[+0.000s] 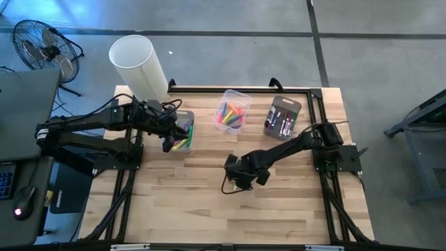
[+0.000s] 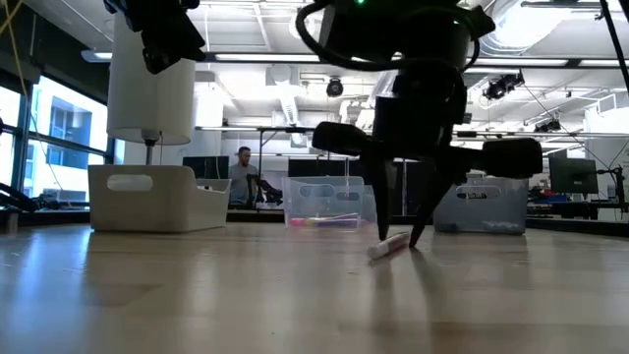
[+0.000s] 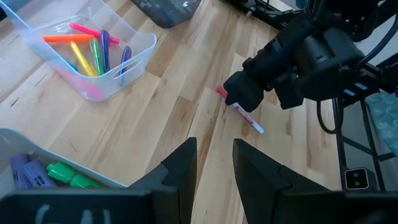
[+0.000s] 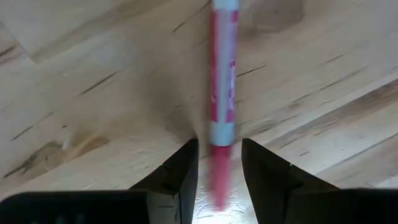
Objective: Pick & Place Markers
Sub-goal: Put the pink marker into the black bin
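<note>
Pink marker (image 4: 222, 81): no readable writing.

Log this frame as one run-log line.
right end effector: open, straddling pink capped marker pen lying on wooden table | left end effector: above white plastic bin

The red marker (image 4: 222, 81) runs off the far edge of the right wrist view, and its near end blurs between the right gripper (image 4: 219, 163) fingers. From above, that gripper's body hides most of it. The grey bin (image 3: 166, 7) is cut off in the left wrist view.
</note>
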### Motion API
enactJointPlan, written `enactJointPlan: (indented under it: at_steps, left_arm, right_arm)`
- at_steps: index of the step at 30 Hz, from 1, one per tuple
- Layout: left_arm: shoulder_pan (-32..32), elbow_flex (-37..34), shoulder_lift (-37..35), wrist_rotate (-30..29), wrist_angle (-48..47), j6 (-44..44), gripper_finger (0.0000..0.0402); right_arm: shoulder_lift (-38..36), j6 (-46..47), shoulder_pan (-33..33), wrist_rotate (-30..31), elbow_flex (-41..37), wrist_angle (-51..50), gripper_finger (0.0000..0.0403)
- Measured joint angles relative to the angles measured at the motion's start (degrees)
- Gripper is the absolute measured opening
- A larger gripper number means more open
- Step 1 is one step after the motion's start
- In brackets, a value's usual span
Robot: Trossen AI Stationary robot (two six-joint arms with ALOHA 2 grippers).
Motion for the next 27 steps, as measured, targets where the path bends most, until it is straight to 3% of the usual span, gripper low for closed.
enactJointPlan:
  at_steps: [6,12,16,27]
  left_arm:
    - [0.00,0.00,0.01,-0.02,0.00,0.00,0.0101]
    - [0.00,0.00,0.07,-0.06,-0.04,0.00,0.0101]
    - [0.00,0.00,0.07,-0.07,-0.04,0.00,0.0101]
    - [0.02,0.00,0.07,0.28,-0.02,0.00,0.0101]
  right_arm:
    - [-0.32,0.58,0.00,0.70,-2.27,2.94,0.0104]
    - [-0.33,9.83,-0.22,-2.93,-2.48,2.03,0.0062]
    - [-0.33,22.08,-0.47,-5.18,-2.50,2.07,0.0025]
    - [-1.73,58.42,-1.80,-16.44,-2.85,2.36,0.0023]
